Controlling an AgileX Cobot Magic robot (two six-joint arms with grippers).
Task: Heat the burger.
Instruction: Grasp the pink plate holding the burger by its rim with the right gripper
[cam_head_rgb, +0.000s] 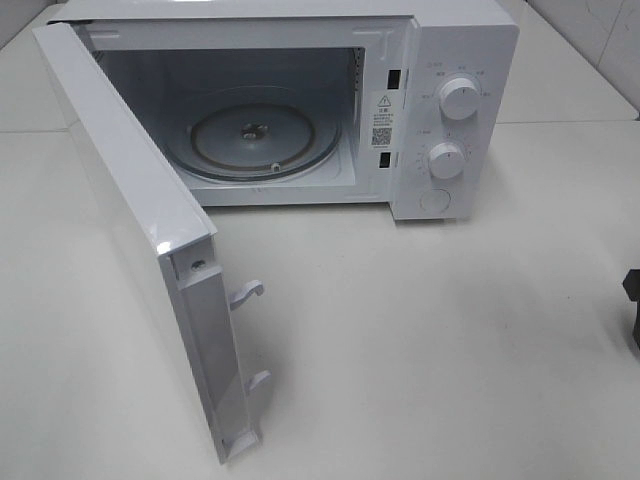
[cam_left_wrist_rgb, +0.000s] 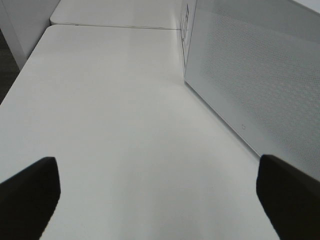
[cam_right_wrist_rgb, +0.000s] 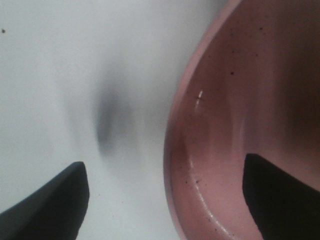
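Black fingers (cam_right_wrist_rgb: 50, 205) of the right claw (cam_right_wrist_rgb: 162, 170) fill the foreground of its wrist view, spread wide and released. They straddle the rim of a pink plate (cam_right_wrist_rgb: 172, 135): one finger hangs over the white table (cam_right_wrist_rgb: 50, 75), the other over the plate's inside. Neither can be seen to touch the rim, so nothing is grasped. What shows of the plate is bare glaze with a few dark specks. The burger is not in view in any picture, and whether it sits on the hidden part of the plate cannot be told.

The left claw (cam_left_wrist_rgb: 157, 162) is likewise released, its fingers far apart above bare table, just beside the outer face of the door (cam_left_wrist_rgb: 260, 75).

From above, the microwave (cam_head_rgb: 450, 50) stands at the back of the table with its door swung wide toward the camera. The turntable (cam_head_rgb: 255, 135) inside holds nothing. Two knobs (cam_head_rgb: 460, 97) sit on the panel to the right.

By these pictures the task is at an early stage. Opening the door looks done. What is left is to take hold of the plate, presumably with the burger on it, carry it onto the turntable, shut the door and turn the knobs. The right claw looks placed for pinching the rim.
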